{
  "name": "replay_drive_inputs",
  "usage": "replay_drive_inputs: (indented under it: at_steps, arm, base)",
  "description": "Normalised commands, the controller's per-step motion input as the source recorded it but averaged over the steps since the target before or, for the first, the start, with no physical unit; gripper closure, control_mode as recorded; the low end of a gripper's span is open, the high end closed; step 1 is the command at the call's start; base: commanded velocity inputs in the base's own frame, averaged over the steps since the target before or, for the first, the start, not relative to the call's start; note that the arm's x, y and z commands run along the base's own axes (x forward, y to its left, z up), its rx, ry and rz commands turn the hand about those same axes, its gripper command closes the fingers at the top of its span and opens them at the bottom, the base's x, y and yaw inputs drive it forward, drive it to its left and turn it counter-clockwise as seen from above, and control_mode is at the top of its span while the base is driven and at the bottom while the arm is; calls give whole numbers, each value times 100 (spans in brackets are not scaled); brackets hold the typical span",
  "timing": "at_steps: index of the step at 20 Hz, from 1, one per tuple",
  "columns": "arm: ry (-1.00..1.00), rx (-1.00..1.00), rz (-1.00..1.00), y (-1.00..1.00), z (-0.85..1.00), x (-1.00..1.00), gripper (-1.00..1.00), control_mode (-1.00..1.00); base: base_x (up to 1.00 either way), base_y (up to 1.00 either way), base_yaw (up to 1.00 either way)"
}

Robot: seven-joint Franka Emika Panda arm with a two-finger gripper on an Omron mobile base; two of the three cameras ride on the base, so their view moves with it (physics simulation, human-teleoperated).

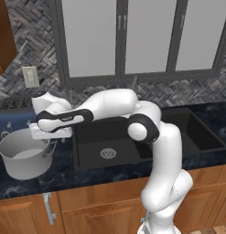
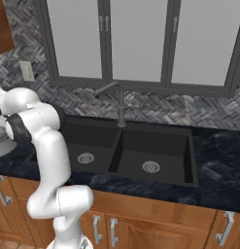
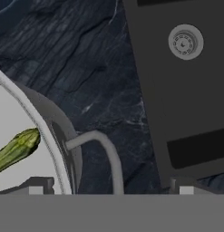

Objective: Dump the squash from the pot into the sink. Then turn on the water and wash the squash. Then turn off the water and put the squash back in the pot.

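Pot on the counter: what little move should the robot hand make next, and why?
Probably lower a bit and close on the pot handle. The open gripper hangs right over that loop, the squash lies inside the pot, and the sink beside it waits for the dumping.

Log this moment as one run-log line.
phase: approach pot | end effector: open, above pot handle | squash: inside pot | sink: dry | faucet: off

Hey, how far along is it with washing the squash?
Nothing looks done yet: the squash lies in the pot. In hand: the open gripper hangs over the pot's handle. Left: dumping into the sink, washing, returning it.
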Motion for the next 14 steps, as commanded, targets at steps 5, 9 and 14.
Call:
replay_drive_inputs:
  at_steps: [5,9,14]
  arm:
    - [0,1,0,-2,-35,3,-100,-100]
    - [0,4,0,1,-33,8,-100,-100]
    - [0,4,0,0,-52,0,-100,-100]
  base:
    - [0,0,0]
    - [0,0,0]
    - [0,0,0]
